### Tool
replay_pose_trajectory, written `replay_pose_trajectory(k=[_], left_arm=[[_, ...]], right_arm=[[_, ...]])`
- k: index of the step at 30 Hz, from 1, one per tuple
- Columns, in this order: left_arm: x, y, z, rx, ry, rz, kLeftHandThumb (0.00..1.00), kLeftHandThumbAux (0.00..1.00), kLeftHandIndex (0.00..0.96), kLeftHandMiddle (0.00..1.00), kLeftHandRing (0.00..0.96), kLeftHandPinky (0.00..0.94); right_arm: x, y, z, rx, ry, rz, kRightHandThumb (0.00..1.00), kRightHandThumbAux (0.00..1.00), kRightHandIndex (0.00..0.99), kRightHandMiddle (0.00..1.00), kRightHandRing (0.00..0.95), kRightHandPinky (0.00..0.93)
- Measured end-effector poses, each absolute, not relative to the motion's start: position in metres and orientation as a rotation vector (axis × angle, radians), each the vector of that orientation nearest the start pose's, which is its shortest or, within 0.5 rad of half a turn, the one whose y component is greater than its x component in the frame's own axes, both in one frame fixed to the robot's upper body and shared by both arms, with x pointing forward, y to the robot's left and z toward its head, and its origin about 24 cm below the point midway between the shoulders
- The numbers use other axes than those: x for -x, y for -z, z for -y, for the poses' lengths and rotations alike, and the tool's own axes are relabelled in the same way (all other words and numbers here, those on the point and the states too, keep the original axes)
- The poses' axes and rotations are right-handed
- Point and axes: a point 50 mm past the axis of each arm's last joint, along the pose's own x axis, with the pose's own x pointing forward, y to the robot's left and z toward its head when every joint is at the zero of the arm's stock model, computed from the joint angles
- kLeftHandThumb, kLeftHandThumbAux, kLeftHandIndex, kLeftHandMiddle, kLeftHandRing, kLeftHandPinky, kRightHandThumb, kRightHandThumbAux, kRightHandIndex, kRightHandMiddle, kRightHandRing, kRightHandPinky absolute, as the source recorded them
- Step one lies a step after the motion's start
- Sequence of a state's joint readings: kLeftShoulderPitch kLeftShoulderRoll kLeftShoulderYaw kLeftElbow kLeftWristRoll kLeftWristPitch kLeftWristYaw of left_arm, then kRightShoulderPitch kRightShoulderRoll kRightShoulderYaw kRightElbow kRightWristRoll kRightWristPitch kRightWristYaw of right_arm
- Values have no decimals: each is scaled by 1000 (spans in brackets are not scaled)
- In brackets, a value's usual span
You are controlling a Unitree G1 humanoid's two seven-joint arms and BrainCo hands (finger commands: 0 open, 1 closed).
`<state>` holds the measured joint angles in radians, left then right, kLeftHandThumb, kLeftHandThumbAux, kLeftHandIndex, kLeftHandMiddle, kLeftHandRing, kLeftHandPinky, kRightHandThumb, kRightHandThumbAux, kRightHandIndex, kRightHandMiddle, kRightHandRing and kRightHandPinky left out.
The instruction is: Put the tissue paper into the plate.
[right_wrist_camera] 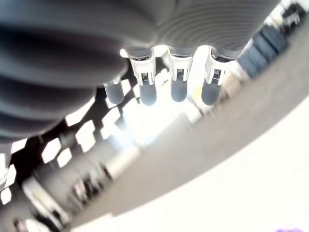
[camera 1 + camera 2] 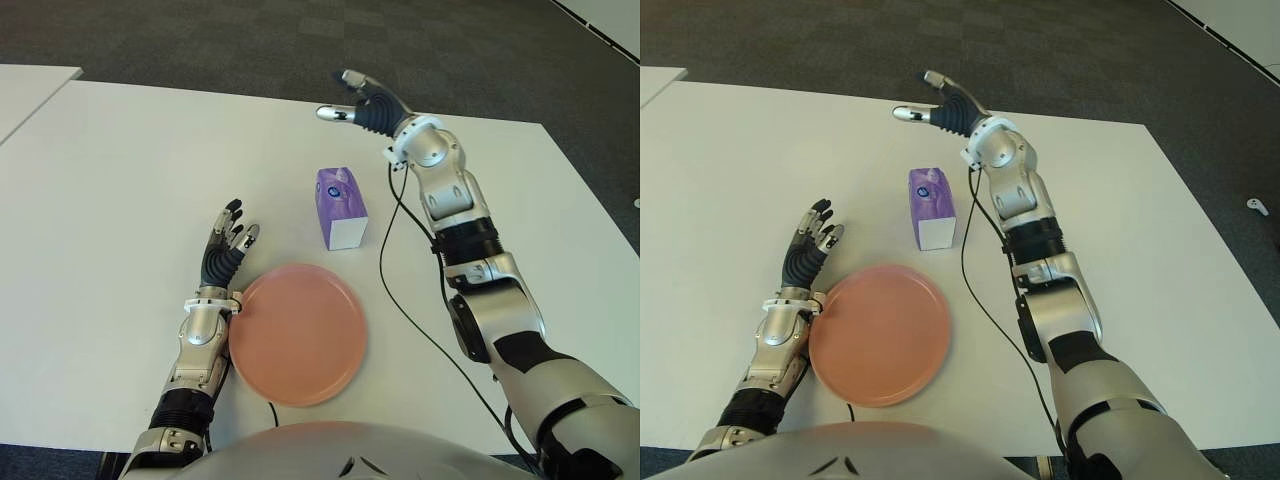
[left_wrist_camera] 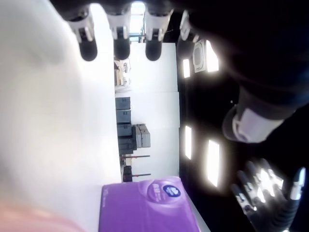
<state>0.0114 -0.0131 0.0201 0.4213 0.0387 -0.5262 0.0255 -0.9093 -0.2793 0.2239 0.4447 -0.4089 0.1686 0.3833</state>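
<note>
Tissue box (image 2: 341,207) sits a bit above the middle of the left eye view, purple with a white end facing the camera, standing on the white worktop (image 2: 110,180) and held by nobody. Just below and a little left of it is the pink plate (image 2: 297,334), with a clear gap between the two and nothing on the plate. Left hand (image 2: 224,252) shows at the plate's left edge in the lower left, fingers stretched out and spread, gripping nothing; can't tell if it actually touches the worktop. Right hand (image 2: 364,104) is up near the top centre, above and slightly right of the box, raised with thumb and fingers apart and nothing in it. A black cable (image 2: 383,260) runs down the worktop to the right of the box and plate. Dark carpet (image 2: 250,40) fills the top of the frame.

Right eye view is the same layout, just shifted over.

Left wrist view: the hand's fingertips (image 3: 89,48) line up along the upper edge, straight and empty, the purple box at the bottom edge, the other hand off in the lower right corner.

Right wrist view: four straight fingertips (image 1: 147,92) across the upper middle, closed on nothing, with a blurry room behind.
</note>
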Motion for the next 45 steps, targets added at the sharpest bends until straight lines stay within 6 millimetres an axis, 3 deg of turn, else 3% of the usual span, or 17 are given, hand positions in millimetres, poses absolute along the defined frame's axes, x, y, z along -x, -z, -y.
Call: replay_pose_trajectory(k=[8, 18, 36, 45], left_arm=[[-231, 12, -150, -31, -31, 73, 0, 550, 0, 0, 0, 0], [-230, 13, -150, -41, -33, 75, 0, 549, 0, 0, 0, 0], [-230, 13, -150, -40, -33, 78, 0, 539, 0, 0, 0, 0], [-229, 13, -150, -42, -31, 76, 0, 541, 0, 0, 0, 0]], right_arm=[[-400, -163, 98, 1035, -593, -92, 161, 296, 11, 0, 0, 0], [-388, -132, 93, 1106, -666, -345, 168, 290, 8, 0, 0, 0], [-382, -131, 88, 1183, -669, -412, 143, 307, 0, 0, 0, 0], [-382, -145, 92, 1214, -675, -418, 153, 304, 17, 0, 0, 0]])
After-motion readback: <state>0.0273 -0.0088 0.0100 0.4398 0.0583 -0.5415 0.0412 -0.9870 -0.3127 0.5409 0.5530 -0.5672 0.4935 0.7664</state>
